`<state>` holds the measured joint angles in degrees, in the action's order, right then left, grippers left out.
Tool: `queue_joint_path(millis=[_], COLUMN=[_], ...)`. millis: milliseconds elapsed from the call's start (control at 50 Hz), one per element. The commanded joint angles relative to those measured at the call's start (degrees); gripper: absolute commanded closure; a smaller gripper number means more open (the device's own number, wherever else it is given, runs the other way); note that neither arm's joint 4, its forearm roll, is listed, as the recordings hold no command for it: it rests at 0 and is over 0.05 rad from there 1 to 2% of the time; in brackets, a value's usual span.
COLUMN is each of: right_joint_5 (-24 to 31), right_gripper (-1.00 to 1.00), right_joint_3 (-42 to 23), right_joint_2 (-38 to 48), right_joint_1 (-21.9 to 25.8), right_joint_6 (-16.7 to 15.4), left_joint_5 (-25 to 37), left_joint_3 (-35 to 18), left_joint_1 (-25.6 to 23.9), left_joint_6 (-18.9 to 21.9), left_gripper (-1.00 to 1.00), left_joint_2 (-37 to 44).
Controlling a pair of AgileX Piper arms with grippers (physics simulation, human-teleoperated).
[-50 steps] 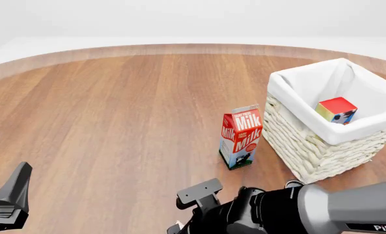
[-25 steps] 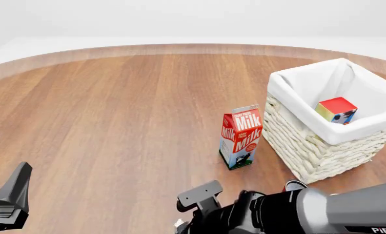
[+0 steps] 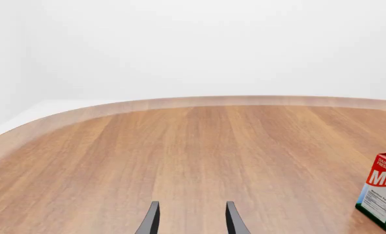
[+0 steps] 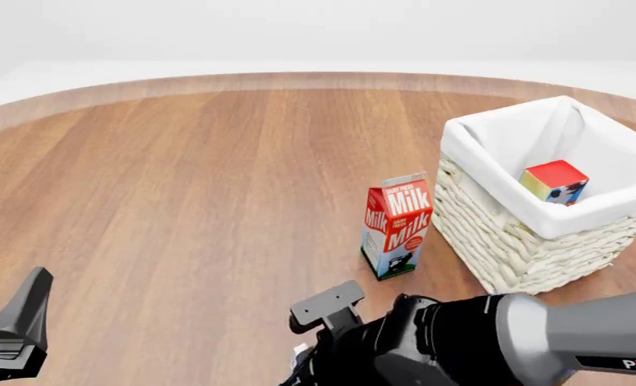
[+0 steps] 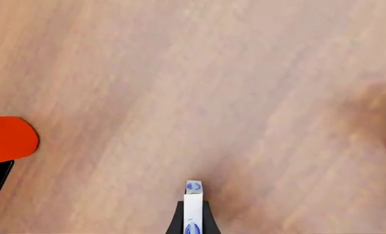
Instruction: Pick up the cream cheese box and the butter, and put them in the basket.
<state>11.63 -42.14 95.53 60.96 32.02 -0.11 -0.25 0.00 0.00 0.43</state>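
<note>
nearest the camera, at the table's (image 4: 167, 185) front edge, the right gripper (image 5: 193, 214) pointed down, its fingers clamped on the thin white-and-blue cream cheese box (image 5: 193, 202). off to the left, the left gripper (image 3: 189, 219) hovered with its fingers apart, holding nothing. farther back stood the milk carton (image 4: 397, 226), and just beside it the basket (image 4: 510, 249) held the butter (image 4: 554, 182).

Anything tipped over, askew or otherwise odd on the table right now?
Nothing looks spilled or damaged. The milk carton stands upright beside the basket. The butter sits tilted inside it, one end up against the liner. The right gripper pinches a thin white-and-blue box edge-on above the table.
</note>
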Motion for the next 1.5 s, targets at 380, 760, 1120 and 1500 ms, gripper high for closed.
queue_joint_path(millis=[380,760,1120,1500], right_joint_5=[17.00,26.50,30.98,33.14], right_gripper=[1.00,1.00,1.00,1.00], right_joint_3=[-14.76,-25.12,-31.04,-30.98], right_joint_2=[-9.09,-15.24,-21.63,-30.04], right_joint_1=[-7.12,-10.63,-16.22,-25.89], right_joint_6=[-15.54,-24.57,-32.05,-37.44], left_joint_5=[0.00,0.00,0.00,0.00], left_joint_3=[0.00,0.00,0.00,0.00], left_joint_1=[0.00,0.00,0.00,0.00], left_joint_6=[0.00,0.00,0.00,0.00], left_gripper=[-1.00,-1.00,-1.00,-1.00], left_joint_2=[0.00,0.00,0.00,0.00])
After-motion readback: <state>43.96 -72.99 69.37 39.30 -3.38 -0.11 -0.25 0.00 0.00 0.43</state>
